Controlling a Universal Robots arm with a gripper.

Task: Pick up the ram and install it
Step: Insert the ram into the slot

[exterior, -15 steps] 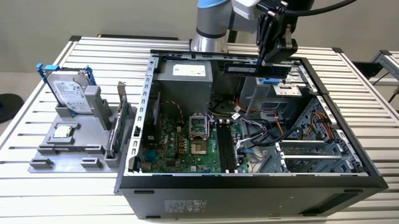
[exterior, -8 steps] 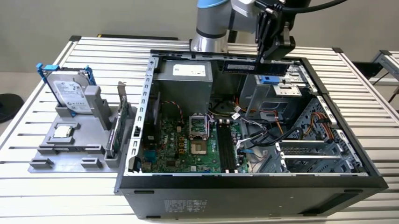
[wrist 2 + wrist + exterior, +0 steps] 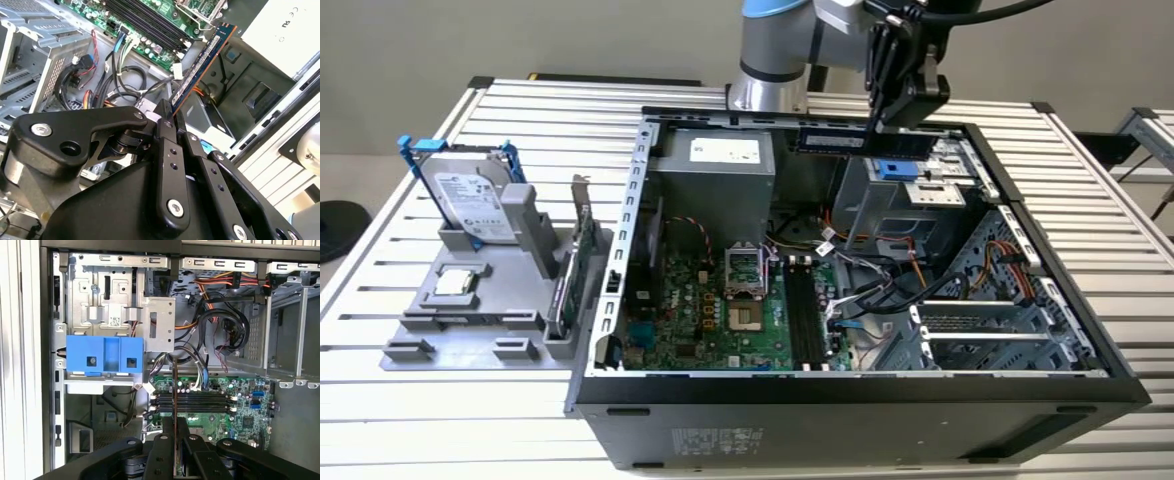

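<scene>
Black gripper (image 3: 887,125) fingers are pinched on the middle of the ram (image 3: 834,140), a blue-green stick with dark chips; it is held in the air over the far wall of the open computer case (image 3: 854,385) in the exterior view, lying roughly level and touching nothing but the fingers; in the second wrist view the ram (image 3: 202,67) juts out from the gripper (image 3: 167,117) at a slant, one end over the case's inside; in the first wrist view the gripper (image 3: 176,427) shows the ram (image 3: 175,390) edge-on as a thin line in front of the motherboard (image 3: 240,410); inside the case, the green motherboard (image 3: 707,320) lies flat on the case floor, and its black memory slots (image 3: 803,320) run side by side, well apart from the ram, which is not yet seated; a grey power supply (image 3: 714,170) sits inside the case at its far end, and a blue bracket (image 3: 105,355) is fixed to the metal drive cage within the case; outside the case, toward the exterior view's left, a grey fixture (image 3: 467,330) on the slatted metal table (image 3: 454,400) holds a hard drive (image 3: 467,205) upright, a small silver processor chip (image 3: 454,283) and a green expansion card (image 3: 580,260) standing nearest the case wall
</scene>
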